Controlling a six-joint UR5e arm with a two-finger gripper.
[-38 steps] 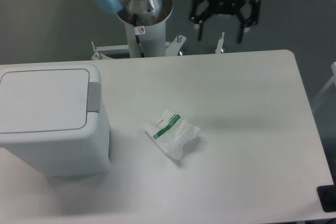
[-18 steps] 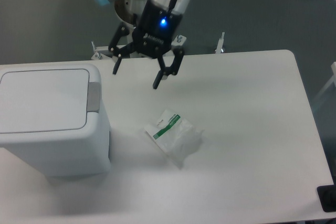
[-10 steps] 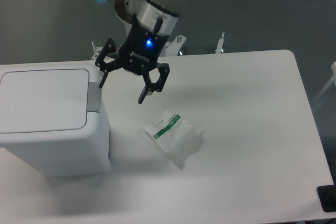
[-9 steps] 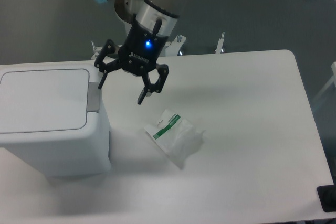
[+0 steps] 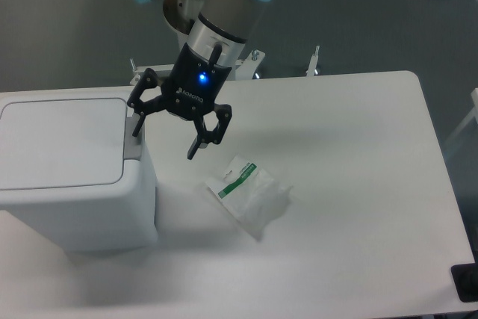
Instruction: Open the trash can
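White table (image 5: 358, 184), grey floor behind, trash can (image 5: 71, 173) lid closed, gripper (image 5: 164, 134) fingers spread wide, empty, beside its grey strip (image 5: 133, 140)

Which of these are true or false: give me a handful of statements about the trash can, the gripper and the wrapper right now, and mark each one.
1. The trash can has its lid shut. True.
2. The gripper is clamped on the wrapper. False: its fingers are spread open and hold nothing, and the wrapper lies apart from it on the table.
3. One finger of the gripper is close to the grey button strip at the can's right edge. True.
4. The wrapper is inside the trash can. False: it lies on the table to the right of the can.
5. The wrapper carries green print. True.
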